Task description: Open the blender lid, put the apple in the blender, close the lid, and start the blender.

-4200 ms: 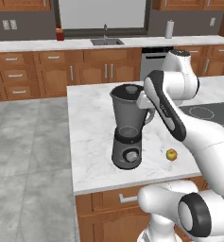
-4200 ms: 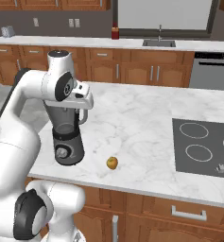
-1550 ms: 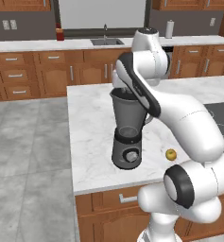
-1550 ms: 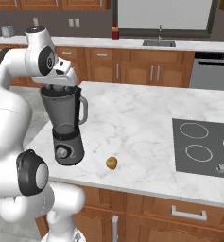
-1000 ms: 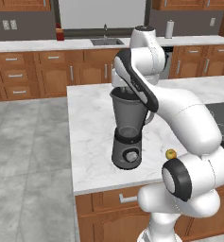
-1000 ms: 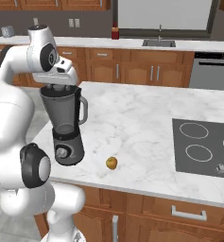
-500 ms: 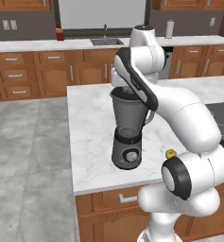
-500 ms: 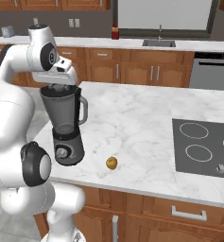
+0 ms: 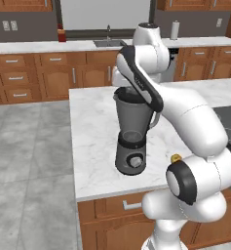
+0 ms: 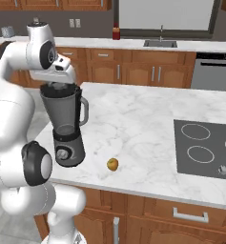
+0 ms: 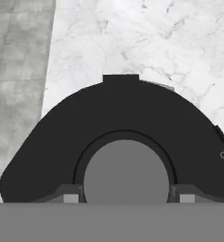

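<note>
Standing at the island's near edge, I note the apple [image 10: 112,164] resting on the marble counter [image 10: 143,124] closest to me, at about 3 o'clock from the blender [image 10: 64,126] and clear of it; from the left base view the apple [image 9: 175,158] is partly hidden behind the arm.

The blender [image 9: 132,132] stands upright a little farther in, dark base and round knob facing forward, jar handle at 3 o'clock in the right base view.

The blender lid [image 11: 118,137] is lifted just off the jar's rim. In the hand view its raised centre knob [image 11: 126,172] lies directly between the two fingertips [image 11: 70,197], one at 9 o'clock and one at 3 o'clock of the knob. The gripper [image 11: 126,197] is pinching the knob, the tips against its sides.

The gripper [image 10: 57,85] points straight down over the jar mouth.

Beyond, at 1 o'clock, lies a cooktop [image 10: 207,147]; against the far wall, wooden cabinets [image 10: 133,71] and a sink [image 10: 159,44].
</note>
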